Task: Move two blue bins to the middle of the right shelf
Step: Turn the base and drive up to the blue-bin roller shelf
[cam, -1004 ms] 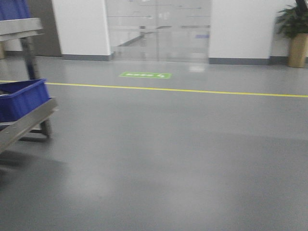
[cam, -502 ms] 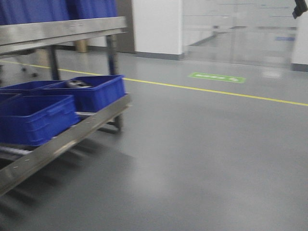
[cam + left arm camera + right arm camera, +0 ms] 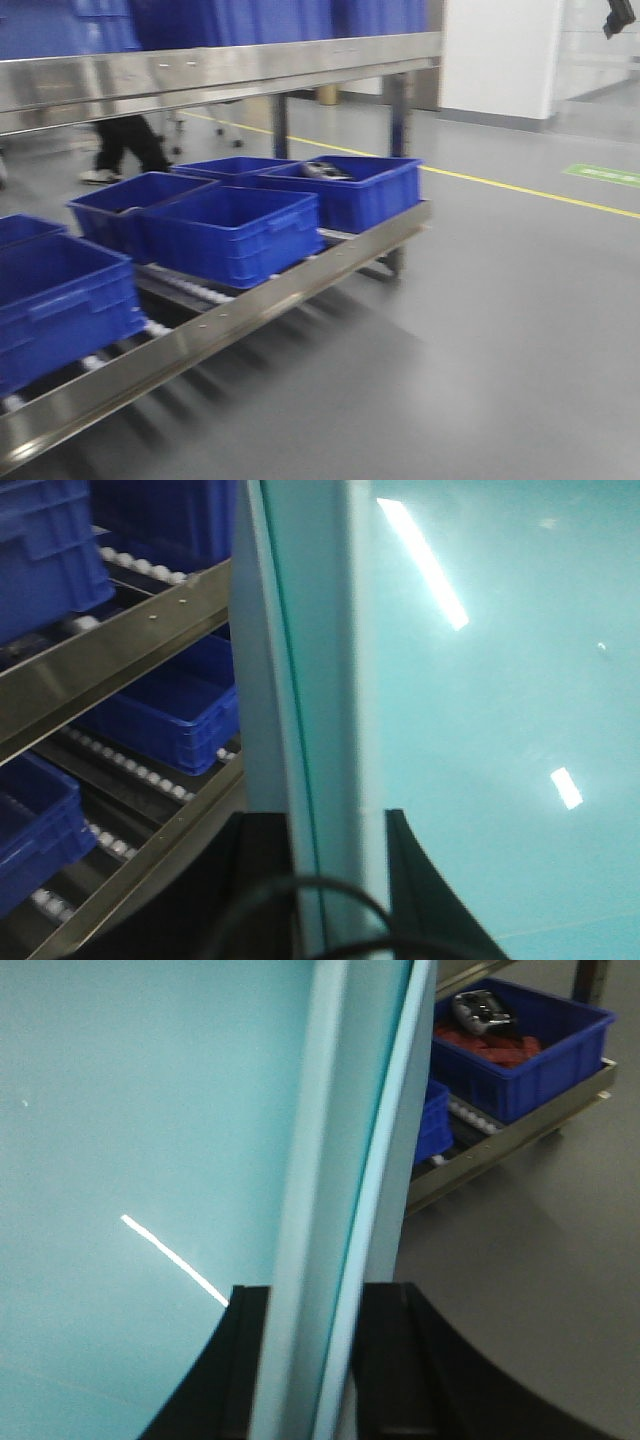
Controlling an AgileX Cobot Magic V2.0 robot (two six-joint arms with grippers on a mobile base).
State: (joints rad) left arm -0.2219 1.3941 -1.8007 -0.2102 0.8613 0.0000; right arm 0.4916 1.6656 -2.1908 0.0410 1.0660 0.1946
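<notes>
Both wrist views show one pale teal-blue bin carried between the arms. My left gripper (image 3: 325,815) is shut on its upright side wall (image 3: 300,630), with the glossy bin floor (image 3: 480,730) to the right. On the opposite wall (image 3: 350,1110) my right gripper (image 3: 318,1288) is shut too, the bin's inside (image 3: 150,1110) lying to its left. In the front view a steel rack (image 3: 250,300) carries several dark blue bins, among them one in the middle (image 3: 235,230) and one at the end (image 3: 345,190) with items in it. Neither gripper shows in the front view.
More blue bins (image 3: 200,20) stand on the rack's upper level. A person's legs (image 3: 125,145) show behind the rack. Grey floor with a yellow line (image 3: 520,185) lies to the right. The end bin (image 3: 520,1045) holds red and grey parts.
The front view has swung left: the rack, first only at the left edge, now fills the left and middle. The plant has left the view, and only part of the glass doors still shows at the right edge.
</notes>
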